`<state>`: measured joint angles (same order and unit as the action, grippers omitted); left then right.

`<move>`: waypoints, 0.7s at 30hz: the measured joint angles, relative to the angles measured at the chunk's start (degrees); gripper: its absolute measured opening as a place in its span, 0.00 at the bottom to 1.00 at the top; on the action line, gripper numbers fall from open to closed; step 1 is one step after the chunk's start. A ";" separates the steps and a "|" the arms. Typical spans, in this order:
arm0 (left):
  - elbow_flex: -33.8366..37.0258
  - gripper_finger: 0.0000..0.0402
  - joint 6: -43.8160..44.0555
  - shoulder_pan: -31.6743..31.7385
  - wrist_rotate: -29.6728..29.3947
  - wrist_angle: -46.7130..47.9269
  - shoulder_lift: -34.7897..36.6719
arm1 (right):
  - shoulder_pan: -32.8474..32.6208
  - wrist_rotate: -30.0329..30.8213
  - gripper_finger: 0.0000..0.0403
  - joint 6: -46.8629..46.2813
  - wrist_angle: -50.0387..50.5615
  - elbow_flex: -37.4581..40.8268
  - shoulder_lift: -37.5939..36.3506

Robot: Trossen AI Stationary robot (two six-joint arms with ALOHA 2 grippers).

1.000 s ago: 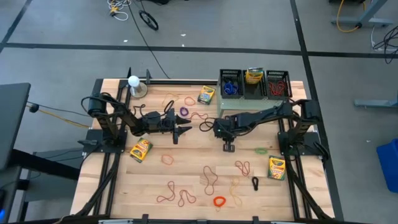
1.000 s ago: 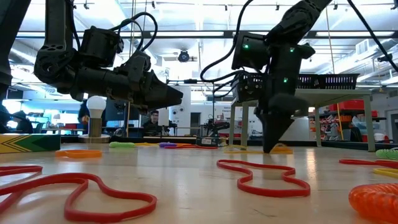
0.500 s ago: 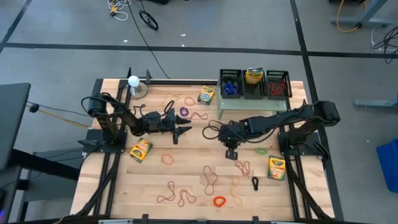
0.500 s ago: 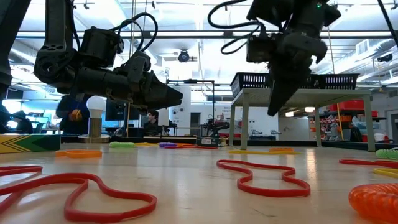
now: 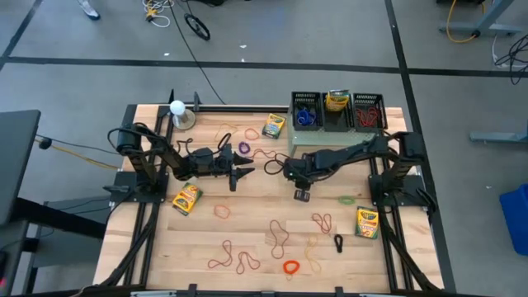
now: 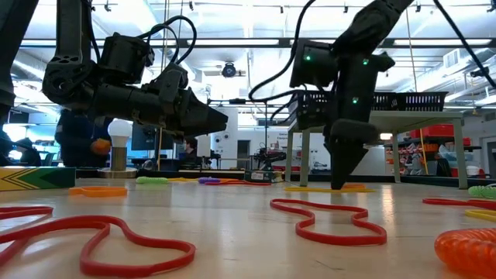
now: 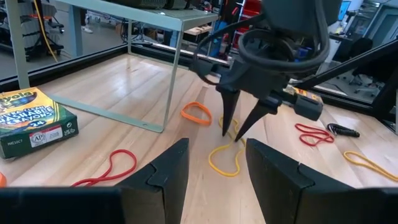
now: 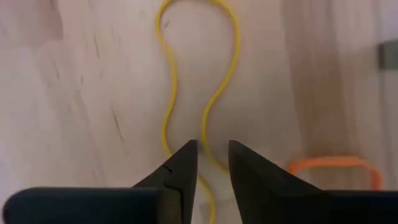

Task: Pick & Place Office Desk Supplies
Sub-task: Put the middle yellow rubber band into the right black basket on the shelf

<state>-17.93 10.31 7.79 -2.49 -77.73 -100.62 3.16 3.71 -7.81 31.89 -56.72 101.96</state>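
Your wooden table (image 5: 247, 223) carries scattered bands and crayon boxes. The left gripper (image 5: 247, 172) hovers mid-table, fingers parted and empty. Your right gripper (image 8: 210, 163) points straight down, fingers slightly apart, straddling one strand of the yellow rubber band (image 8: 186, 68) lying flat on the wood; it grips nothing. An orange band (image 8: 329, 165) lies just beside.

White ball on round base (image 5: 177, 108) at table's (image 5: 247, 223) far left corner; pale green perforated stand (image 5: 330, 139) carrying three black bins (image 5: 338, 111) at far right.
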 joint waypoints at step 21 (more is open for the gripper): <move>0.00 0.41 0.15 0.00 -0.01 0.15 0.00 | -5.53 -6.52 0.01 -1.81 0.33 0.04 -3.56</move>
<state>-17.93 10.46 7.79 -2.50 -77.58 -100.62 -2.37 -2.80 -9.63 32.22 -56.69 98.40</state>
